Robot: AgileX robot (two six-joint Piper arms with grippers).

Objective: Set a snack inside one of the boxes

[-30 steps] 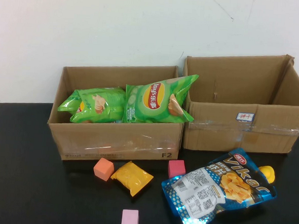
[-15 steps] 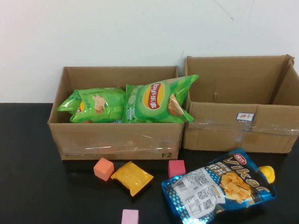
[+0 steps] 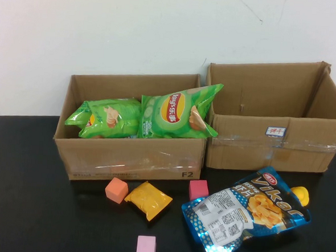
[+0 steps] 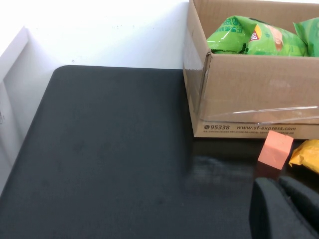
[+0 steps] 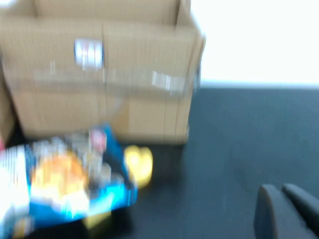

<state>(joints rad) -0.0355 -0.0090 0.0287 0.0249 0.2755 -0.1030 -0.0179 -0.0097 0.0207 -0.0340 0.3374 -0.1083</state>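
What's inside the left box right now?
Two green chip bags sit in the left box; whatever lies beneath them is covered. The right box interior is hidden by its front wall. Left gripper and right gripper show only in their wrist views.

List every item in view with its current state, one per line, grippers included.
left box: open, upright, holding two green chip bags
right box: open, upright, nothing visible inside
blue snack bag: lying flat on the table
small yellow packet: lying flat on the table
yellow object: partly hidden behind the blue bag
left gripper: high over the table near the orange block, holding nothing
right gripper: high over the table, holding nothing
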